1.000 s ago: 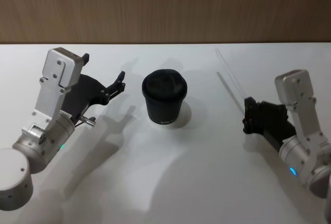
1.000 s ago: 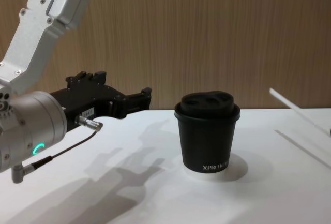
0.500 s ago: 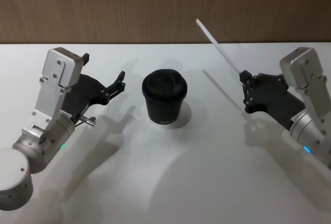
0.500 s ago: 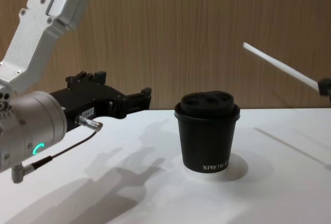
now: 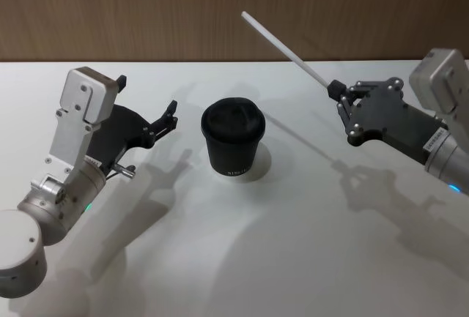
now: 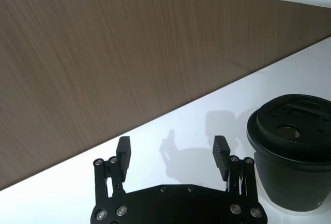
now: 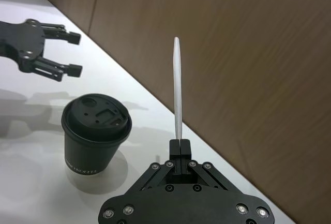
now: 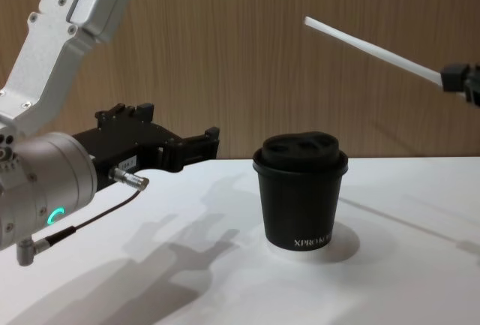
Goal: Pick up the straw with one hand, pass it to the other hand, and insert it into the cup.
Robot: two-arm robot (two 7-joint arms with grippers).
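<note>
Right end effector: raised above the tabletop on the right side, well apart from the cup; its fingers are pressed together on one end of the straw.
Straw: off the tabletop, gripped at its lower end; in the head view it slants up and toward the robot's left, and its free end shows against the wooden wall. In the chest view the free end is higher than the cup's lid and nearly over it, touching nothing.
Left end effector: hangs just above the tabletop to the left of the cup, fingers spread wide with nothing between them, tips pointing toward the cup and the wall; a green ring glows on its silver wrist, with a thin cable looping below.
Cup: upright near the middle of the tabletop, between the two end effectors and touching neither; domed lid on, with a round hole visible in the wrist views; white "XPRO" lettering near the base faces the robot.
</note>
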